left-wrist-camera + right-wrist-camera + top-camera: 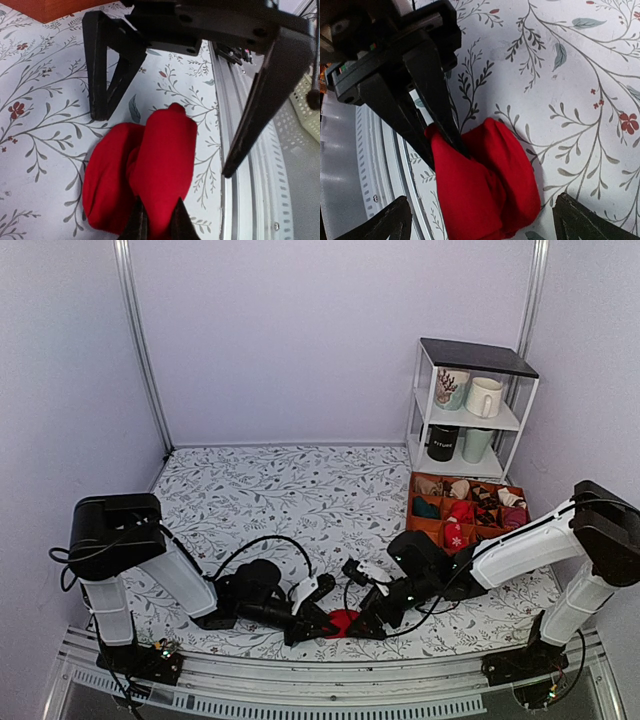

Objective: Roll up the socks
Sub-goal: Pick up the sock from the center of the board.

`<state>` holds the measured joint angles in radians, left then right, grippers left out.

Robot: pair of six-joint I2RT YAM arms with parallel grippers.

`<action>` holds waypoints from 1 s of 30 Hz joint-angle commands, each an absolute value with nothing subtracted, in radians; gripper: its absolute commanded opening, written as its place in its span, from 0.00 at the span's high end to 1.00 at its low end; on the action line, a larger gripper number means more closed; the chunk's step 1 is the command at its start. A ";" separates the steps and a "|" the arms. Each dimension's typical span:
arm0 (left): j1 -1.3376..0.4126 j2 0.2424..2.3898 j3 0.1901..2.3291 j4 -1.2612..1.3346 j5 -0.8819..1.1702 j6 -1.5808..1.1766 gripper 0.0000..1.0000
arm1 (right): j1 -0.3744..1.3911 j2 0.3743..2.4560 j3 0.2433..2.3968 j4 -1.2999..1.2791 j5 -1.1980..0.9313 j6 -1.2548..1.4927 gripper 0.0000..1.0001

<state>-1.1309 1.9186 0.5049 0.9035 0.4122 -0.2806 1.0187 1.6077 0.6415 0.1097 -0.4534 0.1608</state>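
Claw, left (159,220): fingers pressed together and clamped on a fold of the socks (150,160). From the right wrist you see its two dark fingers converging on the red cloth at the side of the bundle nearest the metal rail (370,165).

Claw, right (482,215): fingers spread wide, gripping nothing. You find the socks in the gap ahead of it, with one fingertip just beside them on the counter (300,500).

Socks: plain bright red, bunched in a loose, partly folded lump. They lie at the counter's near edge, between the two claws and just beside the rail.

Counter: covered in a pale leaf-and-flower print.

Far right, well apart from the claws: you have a wooden bin (413,508) of sock bundles in compartments. Behind it stands a white shelf (478,357) holding mugs (485,397).
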 commanded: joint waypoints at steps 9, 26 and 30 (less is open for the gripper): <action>-1.127 2.006 0.460 0.564 0.376 -0.268 1.00 | 1.012 1.710 0.632 0.224 -0.556 0.217 0.18; -1.124 2.026 0.480 0.561 0.376 -0.259 1.00 | 1.012 1.742 0.612 0.258 -0.615 0.265 0.71; -1.120 2.024 0.483 0.561 0.364 -0.262 1.00 | 1.012 1.765 0.625 0.257 -0.626 0.265 0.90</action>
<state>-1.1278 1.9331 0.5240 0.8963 0.4335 -0.2737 1.0023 1.7046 0.6086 0.2859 -0.6052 0.2512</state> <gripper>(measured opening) 0.071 0.182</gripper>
